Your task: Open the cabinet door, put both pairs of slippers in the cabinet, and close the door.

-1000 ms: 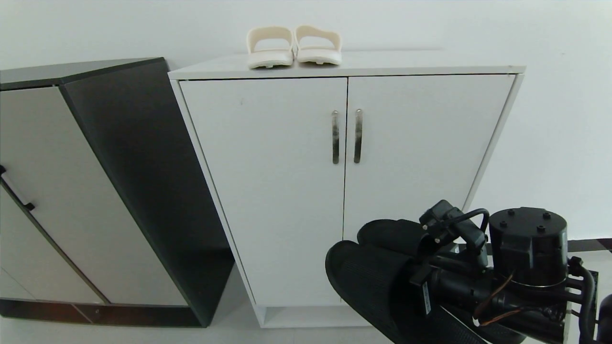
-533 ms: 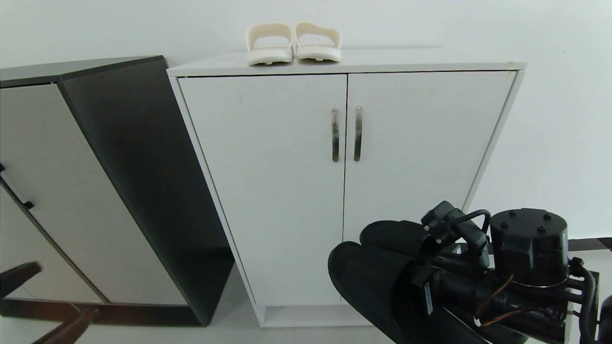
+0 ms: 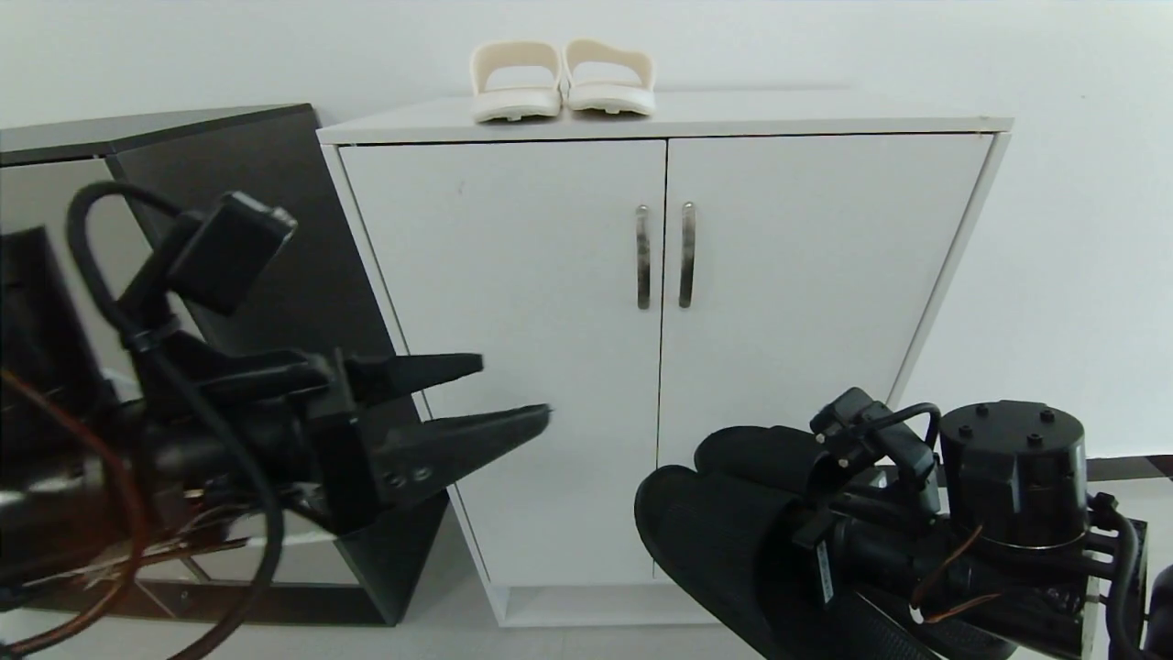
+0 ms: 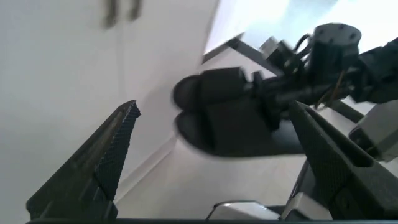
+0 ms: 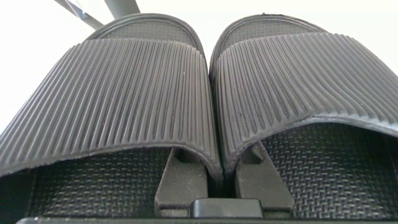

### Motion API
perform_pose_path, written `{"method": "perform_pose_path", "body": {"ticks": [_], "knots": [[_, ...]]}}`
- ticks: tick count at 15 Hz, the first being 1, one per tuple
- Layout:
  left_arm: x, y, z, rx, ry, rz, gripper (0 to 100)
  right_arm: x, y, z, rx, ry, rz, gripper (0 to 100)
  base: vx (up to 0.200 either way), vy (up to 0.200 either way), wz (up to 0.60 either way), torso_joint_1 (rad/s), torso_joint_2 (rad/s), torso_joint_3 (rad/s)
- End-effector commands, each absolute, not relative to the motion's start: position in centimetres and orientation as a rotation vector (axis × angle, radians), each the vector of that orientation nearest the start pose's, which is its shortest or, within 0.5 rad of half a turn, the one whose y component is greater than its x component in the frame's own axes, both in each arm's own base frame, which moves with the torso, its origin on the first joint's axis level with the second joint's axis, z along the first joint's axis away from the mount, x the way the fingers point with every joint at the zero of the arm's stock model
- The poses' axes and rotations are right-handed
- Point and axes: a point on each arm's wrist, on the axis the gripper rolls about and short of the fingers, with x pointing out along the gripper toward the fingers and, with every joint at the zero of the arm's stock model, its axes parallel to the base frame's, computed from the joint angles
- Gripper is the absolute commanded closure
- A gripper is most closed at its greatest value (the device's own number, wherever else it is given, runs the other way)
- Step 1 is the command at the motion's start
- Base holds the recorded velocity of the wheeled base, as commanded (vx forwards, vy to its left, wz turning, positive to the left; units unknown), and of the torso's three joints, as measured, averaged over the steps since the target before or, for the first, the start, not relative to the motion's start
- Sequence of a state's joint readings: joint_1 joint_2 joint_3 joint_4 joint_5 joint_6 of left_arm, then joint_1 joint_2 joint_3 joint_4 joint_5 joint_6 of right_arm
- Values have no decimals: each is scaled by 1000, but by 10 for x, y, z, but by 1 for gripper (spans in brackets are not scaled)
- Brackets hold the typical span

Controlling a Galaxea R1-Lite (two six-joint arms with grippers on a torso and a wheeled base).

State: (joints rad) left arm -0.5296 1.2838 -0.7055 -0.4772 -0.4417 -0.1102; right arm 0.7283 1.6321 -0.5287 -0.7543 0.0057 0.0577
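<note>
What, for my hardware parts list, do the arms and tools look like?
Both are black. The left tool has two long tapered fingers with textured inner faces, a boxy wrist camera and a thick looped cable. The right arm has a round screw-topped joint and orange wires.

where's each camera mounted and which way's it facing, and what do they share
Head view: on the head, facing forward and down at the closed cabinet; left gripper and right arm show.
Left wrist view: on the left wrist, looking between its open fingers at the black slippers and cabinet.
Right wrist view: on the right wrist, right gripper clamped on the black slippers up close.
Shared: all three show the black slippers.
</note>
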Motion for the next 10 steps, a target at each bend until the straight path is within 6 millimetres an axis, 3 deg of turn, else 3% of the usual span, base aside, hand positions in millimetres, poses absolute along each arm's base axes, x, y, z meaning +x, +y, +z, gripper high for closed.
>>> {"method": "perform_pose_path", "body": {"ticks": [1,5,10], "knots": [[198,-169,248,-104,205,-1069,0,195,175,139,-74,367,725,100,0,0,0,0,0,0],[232,-219,261,-107,169,-1132,0,197,176,136,-78,380,725,100,0,0,0,0,0,0],[254,-240,281,-191,161,-1219,0,199,178,131,-86,397,726,100,0,0,0,0,0,0]]}}
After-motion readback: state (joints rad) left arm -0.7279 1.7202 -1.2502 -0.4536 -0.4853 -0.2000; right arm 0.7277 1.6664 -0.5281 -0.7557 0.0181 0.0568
